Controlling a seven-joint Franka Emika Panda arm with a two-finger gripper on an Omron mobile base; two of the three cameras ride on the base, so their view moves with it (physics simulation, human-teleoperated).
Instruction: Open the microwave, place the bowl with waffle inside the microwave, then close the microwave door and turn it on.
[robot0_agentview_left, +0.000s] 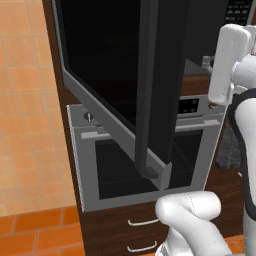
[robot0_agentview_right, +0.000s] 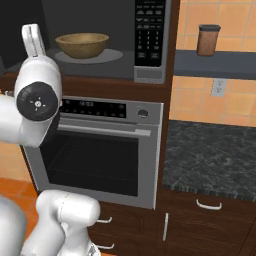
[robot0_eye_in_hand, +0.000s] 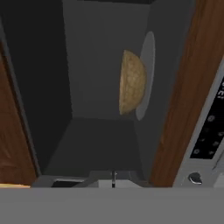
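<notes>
The microwave (robot0_agentview_right: 149, 74) stands open, its keypad strip (robot0_agentview_right: 150, 30) to the right of the cavity. The tan-brown bowl (robot0_agentview_right: 82, 45) sits inside on the round grey turntable plate (robot0_agentview_right: 111, 56); I cannot make out the waffle. The microwave door (robot0_agentview_left: 102, 60) is swung wide out into the room, its dark vertical bar handle (robot0_agentview_left: 150, 100) facing me. In the rolled hand view the bowl (robot0_eye_in_hand: 131, 83) lies deep in the cavity, well ahead of my gripper (robot0_eye_in_hand: 113, 178). The gripper's tips are shut together with nothing between them, clear of the bowl.
A silver oven (robot0_agentview_right: 95, 160) with a digital display sits right under the microwave, wooden drawers (robot0_agentview_left: 142, 222) beneath it. To the right are a dark stone counter (robot0_agentview_right: 215, 155) and a brown jar (robot0_agentview_right: 208, 40) on a shelf. The open door juts out over the oven front.
</notes>
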